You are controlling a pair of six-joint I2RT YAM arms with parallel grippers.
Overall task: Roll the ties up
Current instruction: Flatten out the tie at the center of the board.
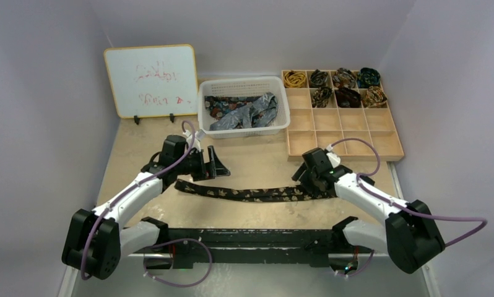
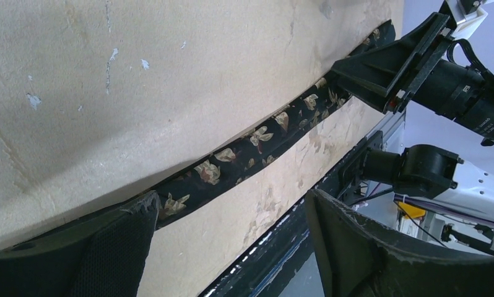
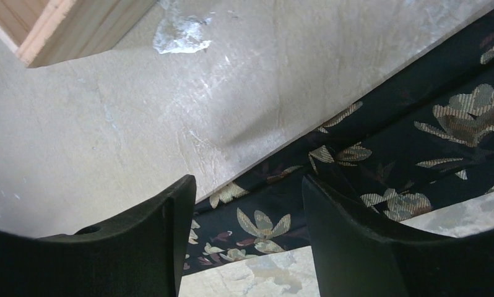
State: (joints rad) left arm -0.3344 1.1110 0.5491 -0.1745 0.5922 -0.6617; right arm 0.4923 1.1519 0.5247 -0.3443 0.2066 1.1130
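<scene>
Closing your right gripper [image 3: 247,185], part-open astride the tie [image 1: 251,193] well in from its right end, could pinch one layer only; left gripper [image 2: 232,201] gapes wide, holding nothing, so the strip may skew.

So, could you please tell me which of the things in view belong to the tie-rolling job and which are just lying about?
Part of the job:
- flat floral tie on the table
- loose ties in the white basket
- rolled ties in the wooden tray

Just lying about:
- whiteboard with red scribbles
- black bar along the near edge
</scene>
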